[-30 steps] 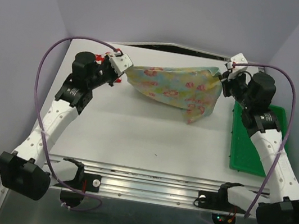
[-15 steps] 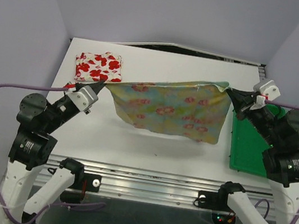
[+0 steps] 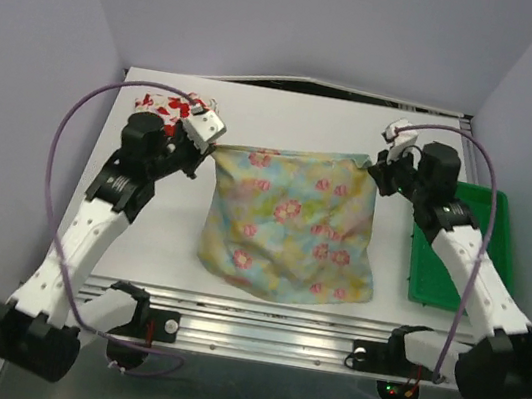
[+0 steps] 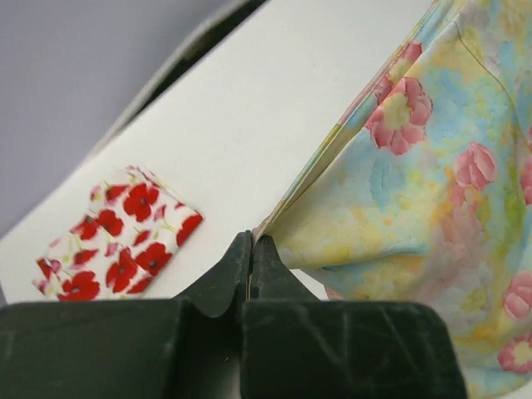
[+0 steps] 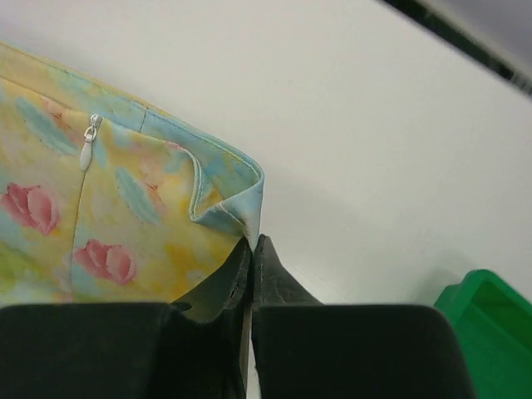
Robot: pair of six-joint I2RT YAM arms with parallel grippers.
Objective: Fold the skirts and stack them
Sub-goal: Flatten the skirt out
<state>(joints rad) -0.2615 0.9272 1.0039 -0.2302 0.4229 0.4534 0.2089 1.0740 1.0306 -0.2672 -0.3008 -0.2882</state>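
Here, table (image 3: 290, 112): white, bearing everything named below.
Pale yellow skirt (image 3: 287, 225): mid-table, opened out as one broad sheet, far edge strung left to right between the two grippers, the rest falling away toward the near table edge; hem at or just past that edge, hard to tell which.
Look of it: pastel pink, blue and green flowers on soft cloth, lightly rumpled, near hem wavy, no fold in it yet.
Green tray (image 3: 425, 270): to the right, near the skirt's right edge but apart from it.
Red-flowered skirt (image 4: 125, 241): already a small folded packet at the far left corner, beyond the left arm, well apart from the yellow cloth.
Left gripper (image 4: 251, 243): pressed together on the yellow skirt's far left corner.
Right gripper (image 5: 252, 243): pressed together on the far right corner, a tuck of waistband in the pinch.
Key relation: cloth lying nearward from both pinches, held edge running across the table, each arm nearest its own corner; by judgement, both corners to go down evenly onto the far part of the table and be let go, laying the skirt flat, uneven travel likely to skew the cloth.
Zip pull (image 5: 86, 143): small, silvery, in the waistband near the right corner.
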